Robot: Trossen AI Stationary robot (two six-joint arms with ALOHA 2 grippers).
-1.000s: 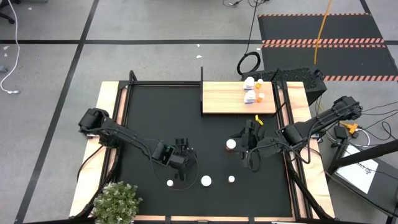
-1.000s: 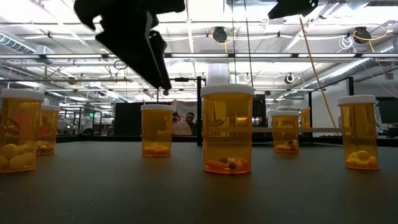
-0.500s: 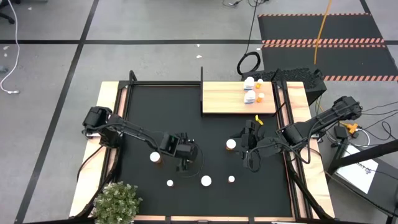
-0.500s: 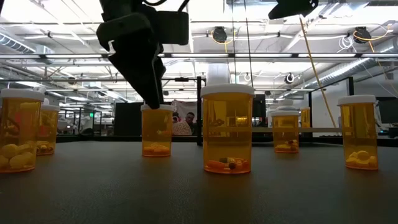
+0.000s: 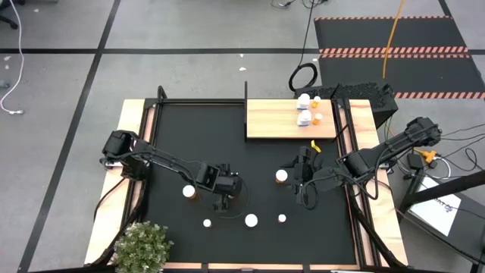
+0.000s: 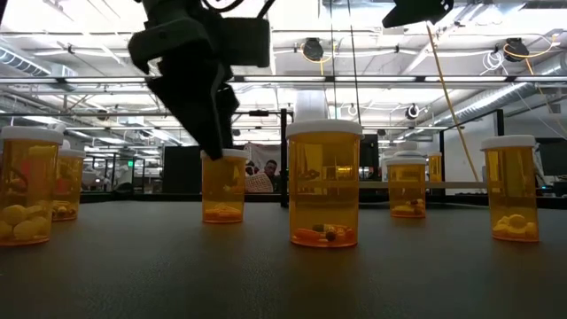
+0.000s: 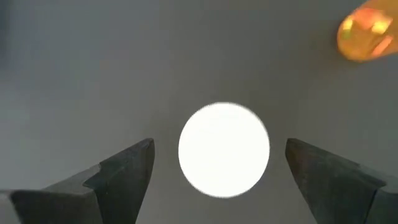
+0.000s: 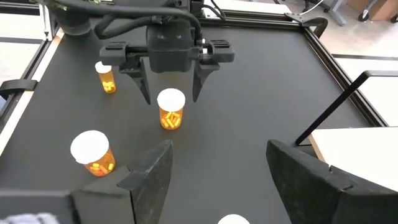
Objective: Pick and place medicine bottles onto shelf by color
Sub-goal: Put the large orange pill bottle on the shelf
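Over the black mat [image 5: 189, 144], near its middle, the left gripper [image 5: 220, 199] is seen poised above an orange medicine bottle [image 8: 171, 109] with a white cap. Its two dark fingers [image 7: 127, 171] are spread wide apart, one on each side of the cap [image 7: 224, 149], without touching it; nothing is held. From the right wrist view the same fingers are shown straddling the bottle from above, the bottle standing upright on the mat.

At the right side of the mat the right gripper [image 5: 301, 171] is parked, its jaws also parted and empty, with another white-capped bottle [image 5: 281, 176] just beside it.

Several more bottles are left standing on the mat: one [image 5: 189, 191] to the left of the left gripper, and three [image 5: 251, 221] in a loose row nearer the front edge. In the low view they are shown as upright orange bodies with pills at the bottom, the nearest one [image 6: 323, 184] at the centre.

On the light-wood shelf [image 5: 273, 121], at the far right part of the table, a small cluster of bottles [image 5: 308, 111] is gathered near its right end. A potted plant [image 5: 142, 246] is placed at the front left corner.
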